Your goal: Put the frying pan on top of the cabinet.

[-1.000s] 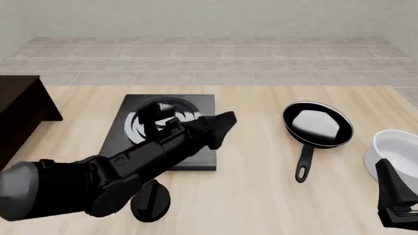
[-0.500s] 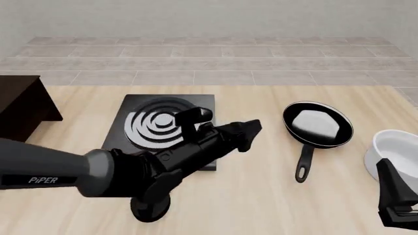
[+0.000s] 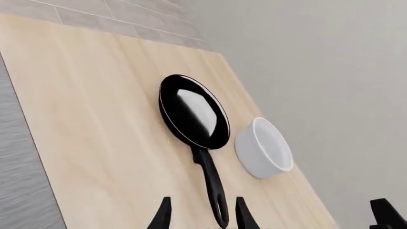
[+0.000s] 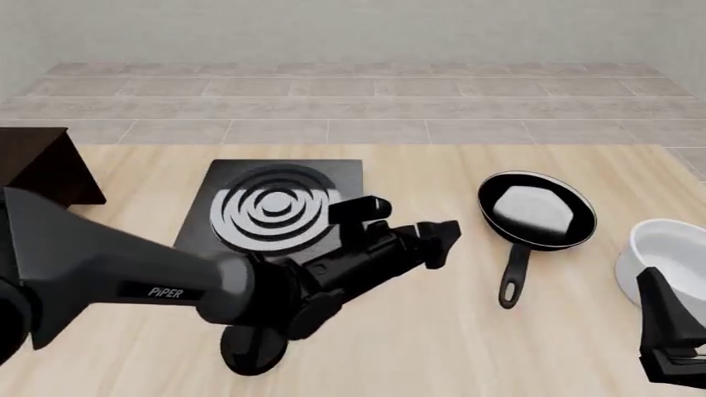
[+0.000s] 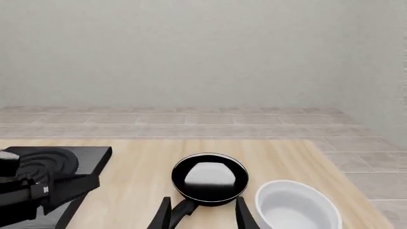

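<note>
Task barely begun: frying pan (image 4: 537, 210) sits on table beside white bowl (image 4: 665, 258), ungrasped. Left gripper (image 4: 441, 237) near pan handle, fingers apart. Right gripper (image 5: 202, 214) parted, idle. Cabinet (image 4: 39, 186) well apart from pan.

The front view looked down and forward over the whole tabletop (image 4: 464, 347) from behind the arms. The left wrist view, tilted, looked close along its fingers (image 3: 163, 217) at the frying pan (image 3: 192, 112) and white bowl (image 3: 264, 148). The right wrist view faced the far wall, low. All three shared pan and bowl.
</note>
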Controlling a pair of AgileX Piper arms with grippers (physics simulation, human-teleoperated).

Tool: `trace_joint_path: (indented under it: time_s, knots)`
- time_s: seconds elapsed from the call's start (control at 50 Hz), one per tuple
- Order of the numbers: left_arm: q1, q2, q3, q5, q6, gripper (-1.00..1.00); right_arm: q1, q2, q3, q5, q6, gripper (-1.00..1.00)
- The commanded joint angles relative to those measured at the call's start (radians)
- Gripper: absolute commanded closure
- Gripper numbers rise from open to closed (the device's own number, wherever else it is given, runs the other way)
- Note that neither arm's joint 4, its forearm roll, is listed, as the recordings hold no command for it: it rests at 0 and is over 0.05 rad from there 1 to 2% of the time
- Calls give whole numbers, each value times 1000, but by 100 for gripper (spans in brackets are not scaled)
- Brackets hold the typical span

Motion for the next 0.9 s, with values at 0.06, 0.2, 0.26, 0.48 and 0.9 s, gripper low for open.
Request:
trace_joint_path:
  time_s: [0.06,0.2,0.26,0.48,0.9]
  knots:
    - [-24,64,-60,25,5,-100,-3,0,0,-1,0,-100]
    - [-36,102,-92,32,1,-100,-3,0,0,-1,-1,-100]
    - [-46,112,-102,34,0,-100,-3,0,0,-2,0,-100]
    - [-58,152,-143,45,-3,-100,-5,0,0,-3,9,-100]
    - [-77,227,-229,60,-20,-100,-10,0,0,1,18,-100]
